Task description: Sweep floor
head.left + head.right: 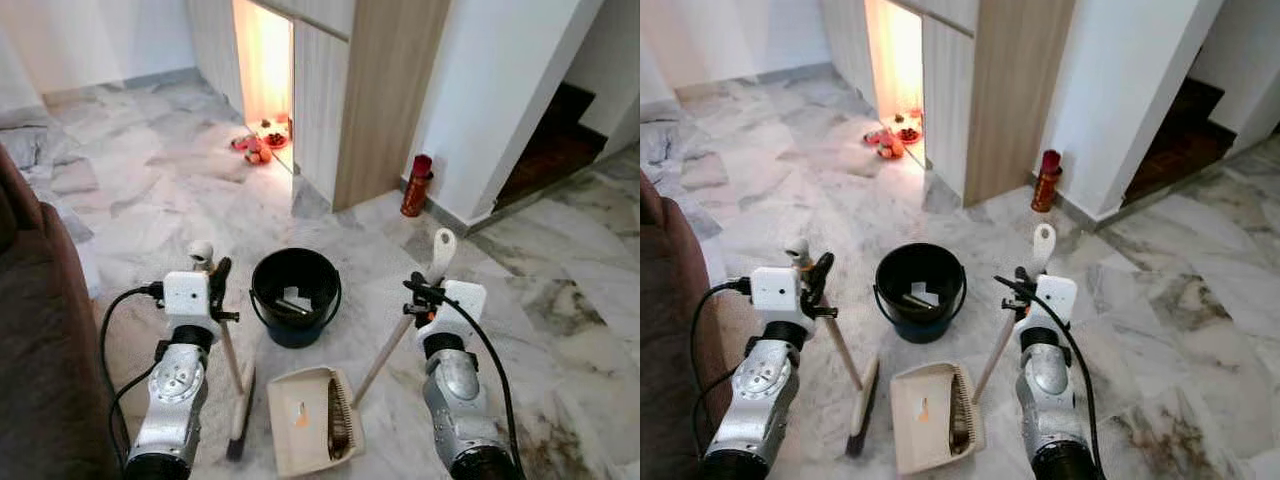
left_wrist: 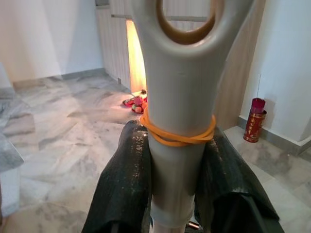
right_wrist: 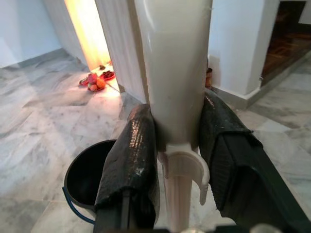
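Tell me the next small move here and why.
Probably lift the dustpan in the right claw toward the black bucket. Both claws grip their handles, and the dustpan sits before the black bucket, with sweepings in it.

Grey-veined marble floor (image 1: 560,300), black bucket (image 1: 294,297), cream dustpan (image 1: 305,420) beside it, broom head (image 1: 241,408), red canister (image 1: 416,186) by wall

Home interior, marble floor (image 1: 150,190), sofa (image 1: 40,330), wooden cabinets (image 1: 385,90), stairs (image 1: 560,140)
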{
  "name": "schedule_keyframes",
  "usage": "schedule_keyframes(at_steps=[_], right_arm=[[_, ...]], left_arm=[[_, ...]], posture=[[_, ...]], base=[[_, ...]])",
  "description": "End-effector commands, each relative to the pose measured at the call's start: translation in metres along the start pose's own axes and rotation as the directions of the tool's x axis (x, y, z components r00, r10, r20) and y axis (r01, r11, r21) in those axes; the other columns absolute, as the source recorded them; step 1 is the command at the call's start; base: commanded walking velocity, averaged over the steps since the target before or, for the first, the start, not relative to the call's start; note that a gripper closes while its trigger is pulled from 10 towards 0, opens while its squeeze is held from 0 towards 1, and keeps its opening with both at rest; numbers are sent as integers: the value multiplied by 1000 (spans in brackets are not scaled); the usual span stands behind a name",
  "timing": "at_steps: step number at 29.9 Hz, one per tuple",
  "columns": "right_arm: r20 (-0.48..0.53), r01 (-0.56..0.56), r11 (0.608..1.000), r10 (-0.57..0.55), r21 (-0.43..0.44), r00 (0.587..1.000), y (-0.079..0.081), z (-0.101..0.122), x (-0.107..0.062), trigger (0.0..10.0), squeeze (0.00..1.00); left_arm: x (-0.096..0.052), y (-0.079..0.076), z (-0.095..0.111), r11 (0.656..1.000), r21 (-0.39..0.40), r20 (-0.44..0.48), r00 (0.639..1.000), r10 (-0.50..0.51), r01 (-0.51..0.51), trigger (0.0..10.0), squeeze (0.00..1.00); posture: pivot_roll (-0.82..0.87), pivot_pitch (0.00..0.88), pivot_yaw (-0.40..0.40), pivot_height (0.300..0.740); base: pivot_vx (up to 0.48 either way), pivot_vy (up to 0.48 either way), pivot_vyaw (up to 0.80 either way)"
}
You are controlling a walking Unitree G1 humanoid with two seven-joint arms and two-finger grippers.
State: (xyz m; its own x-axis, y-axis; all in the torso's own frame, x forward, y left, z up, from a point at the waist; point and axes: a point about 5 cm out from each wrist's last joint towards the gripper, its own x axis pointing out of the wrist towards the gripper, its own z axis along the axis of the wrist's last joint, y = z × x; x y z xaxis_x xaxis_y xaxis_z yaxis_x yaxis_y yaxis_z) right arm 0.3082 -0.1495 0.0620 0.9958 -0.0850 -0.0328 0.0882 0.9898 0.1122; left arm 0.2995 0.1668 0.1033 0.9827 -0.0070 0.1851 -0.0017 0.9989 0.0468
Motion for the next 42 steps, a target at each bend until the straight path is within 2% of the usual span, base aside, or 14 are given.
schedule_keyframes(at_steps=[1,10,15,19,23,25,27,30,35,40,41,42], right_arm=[[72,-11,1000,11,8,997,5,16,6,10000,0],[111,-18,1000,17,15,994,6,23,7,10000,0],[142,-20,1000,22,-14,990,5,29,4,10000,0],[178,-9,1000,9,0,984,2,37,-8,10000,0],[231,-20,1000,19,4,973,5,53,-19,10000,0],[277,-34,999,27,19,960,10,70,-23,10000,0],[277,-34,999,27,19,960,10,70,-23,10000,0],[304,-53,998,39,38,952,16,89,-28,10000,0],[297,-60,996,39,61,954,16,104,-36,10000,0],[329,-50,997,27,61,944,14,117,-37,10000,0],[376,-42,997,13,70,927,15,131,-34,10000,0],[393,-40,997,9,72,919,15,136,-33,10000,0]], left_arm=[[4,2,10,1000,22,42,999,-3,2,10000,0],[5,1,10,1000,20,43,999,-4,3,10000,0],[5,0,10,999,33,43,999,-19,17,10000,0],[4,0,10,999,34,43,999,-19,17,10000,0],[4,-1,8,999,32,38,999,-26,25,10000,0],[4,-3,8,999,30,36,999,-35,34,10000,0],[4,-3,8,999,30,36,999,-35,34,10000,0],[4,-4,8,999,29,36,999,-39,38,10000,0],[3,-4,7,999,29,33,999,-41,40,10000,0],[3,-4,7,999,28,31,999,-41,40,10000,0],[3,-4,7,999,29,32,999,-40,39,10000,0],[3,-4,7,999,30,32,999,-39,38,10000,0]], posture=[[109,0,-42,740],[105,0,-38,740],[106,0,-38,740],[101,0,-36,740],[84,0,-27,740],[79,0,-25,740],[79,0,-25,740],[78,0,-27,740],[74,0,-27,740],[71,0,-25,740],[73,0,-25,740],[75,0,-25,740]], base=[[0,0,0],[0,0,0],[0,0,0],[0,0,0],[0,0,0],[0,0,0],[0,0,0],[0,0,0],[0,0,0],[0,0,0],[0,0,0],[0,0,0]])
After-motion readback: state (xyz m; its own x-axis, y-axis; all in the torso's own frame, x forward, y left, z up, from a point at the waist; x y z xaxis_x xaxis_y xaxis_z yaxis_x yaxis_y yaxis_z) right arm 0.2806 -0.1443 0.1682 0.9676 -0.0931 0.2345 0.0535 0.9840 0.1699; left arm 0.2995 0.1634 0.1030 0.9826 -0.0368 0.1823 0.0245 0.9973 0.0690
